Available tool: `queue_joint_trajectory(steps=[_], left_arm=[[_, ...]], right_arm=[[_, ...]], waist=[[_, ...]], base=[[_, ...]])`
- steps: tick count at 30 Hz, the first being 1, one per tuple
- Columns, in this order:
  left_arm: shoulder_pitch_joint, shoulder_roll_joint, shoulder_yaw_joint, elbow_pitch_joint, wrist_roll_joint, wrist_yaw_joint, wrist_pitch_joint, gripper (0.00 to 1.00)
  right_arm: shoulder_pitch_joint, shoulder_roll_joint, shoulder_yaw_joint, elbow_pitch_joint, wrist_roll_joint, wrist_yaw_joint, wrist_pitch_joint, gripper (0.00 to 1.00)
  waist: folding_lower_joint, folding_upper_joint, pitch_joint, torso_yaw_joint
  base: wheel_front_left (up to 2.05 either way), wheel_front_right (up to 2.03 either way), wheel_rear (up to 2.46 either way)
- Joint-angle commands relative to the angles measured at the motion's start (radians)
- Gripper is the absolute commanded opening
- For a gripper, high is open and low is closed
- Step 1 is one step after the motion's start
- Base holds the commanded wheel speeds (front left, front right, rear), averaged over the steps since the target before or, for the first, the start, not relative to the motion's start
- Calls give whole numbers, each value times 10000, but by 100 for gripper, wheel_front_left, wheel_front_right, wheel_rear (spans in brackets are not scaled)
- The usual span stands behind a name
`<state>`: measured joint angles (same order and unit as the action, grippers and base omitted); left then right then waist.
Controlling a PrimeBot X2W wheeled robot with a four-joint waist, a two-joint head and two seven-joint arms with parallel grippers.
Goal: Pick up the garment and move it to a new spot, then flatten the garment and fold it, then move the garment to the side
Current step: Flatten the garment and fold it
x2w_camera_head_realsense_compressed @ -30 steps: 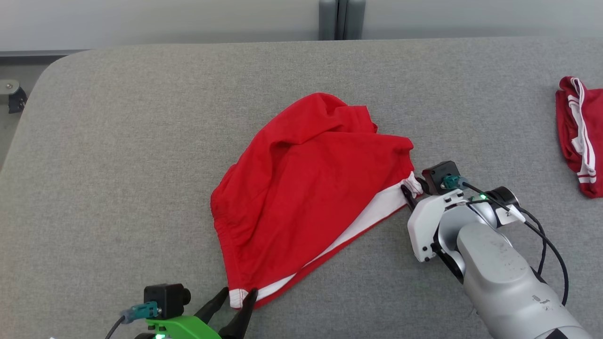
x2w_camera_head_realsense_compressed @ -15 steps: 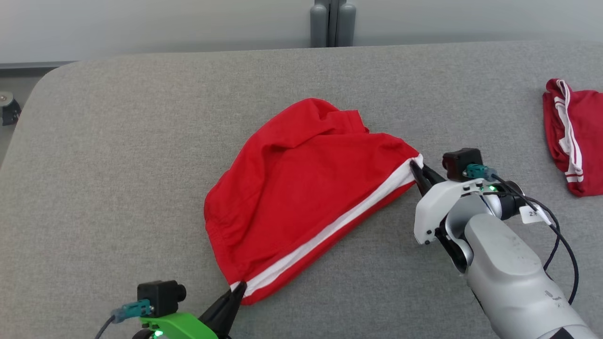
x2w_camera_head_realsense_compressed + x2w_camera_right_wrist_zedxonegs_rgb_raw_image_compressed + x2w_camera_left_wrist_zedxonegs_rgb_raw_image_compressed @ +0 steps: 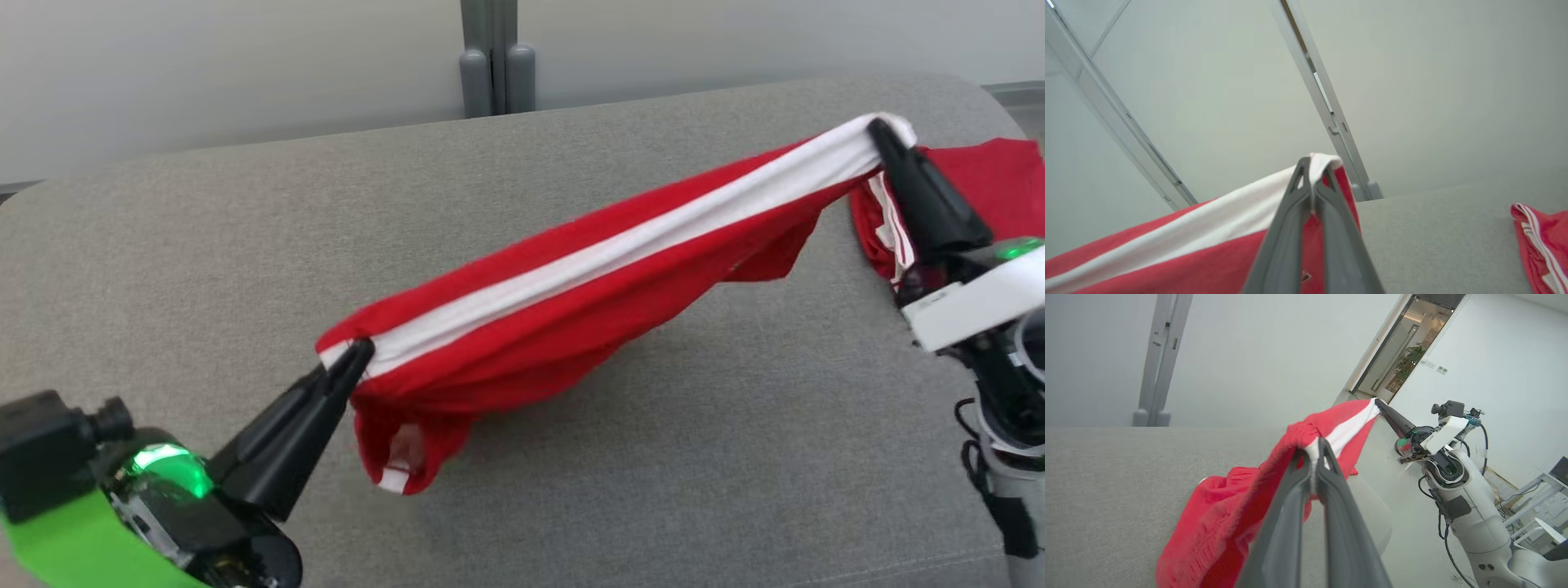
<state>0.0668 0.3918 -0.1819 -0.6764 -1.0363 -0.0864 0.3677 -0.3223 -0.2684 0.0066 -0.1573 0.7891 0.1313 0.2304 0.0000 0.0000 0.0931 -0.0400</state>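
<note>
1. The red garment (image 3: 571,318), which has a white stripe, hangs stretched in the air above the grey desk (image 3: 204,245). In the head view it runs from 8 o'clock up to 2 o'clock.
2. The left hand (image 3: 359,353), at 8 o'clock, is pressed together on one end of the stripe.
3. The right hand (image 3: 880,131), at 2 o'clock, pinches the other end.
4. Loose cloth sags below the left end.
5. A second red garment (image 3: 1000,167) lies on the desk at 3 o'clock, behind the right hand.

Holding garment (image 3: 571,298) strung over the table (image 3: 653,490): left gripper (image 3: 359,354) at near-left end, right gripper (image 3: 878,131) far right, just before second garment (image 3: 1000,167) lying there.
</note>
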Motion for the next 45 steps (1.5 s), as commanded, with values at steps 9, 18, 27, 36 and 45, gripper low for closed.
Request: queue_joint_trajectory(steps=[9, 18, 27, 36, 45], left_arm=[[-4384, 909, 685, -44, -2066, 1206, 2334, 0], [-9835, 681, -451, 4650, -405, 1212, 2806, 0], [-13011, -125, -1321, 9795, 2109, -287, -846, 0], [-10502, 220, -3256, 10724, 1436, -450, -3695, 0], [-4816, 1593, -4393, 7907, 65, -249, -5032, 0]], right_arm=[[-2186, 928, -1858, -2289, -69, -9, 2963, 0], [-6656, 2072, -1785, 1303, -2698, -9, 2575, 0], [-9841, 2169, -656, 6458, -3007, -10, -1362, 0], [-7329, 2159, 1852, 7453, -1141, -9, -3128, 0], [-1157, 170, 2600, 3974, 17, -7, -2724, 0]], waist=[[0, 0, 1135, -784], [0, 0, 3296, -1007], [0, 0, 4262, -1230], [0, 0, 3462, -1189], [0, 0, 1837, -886]], base=[[0, 0, 0], [0, 0, 0], [0, 0, 0], [0, 0, 0], [0, 0, 0]])
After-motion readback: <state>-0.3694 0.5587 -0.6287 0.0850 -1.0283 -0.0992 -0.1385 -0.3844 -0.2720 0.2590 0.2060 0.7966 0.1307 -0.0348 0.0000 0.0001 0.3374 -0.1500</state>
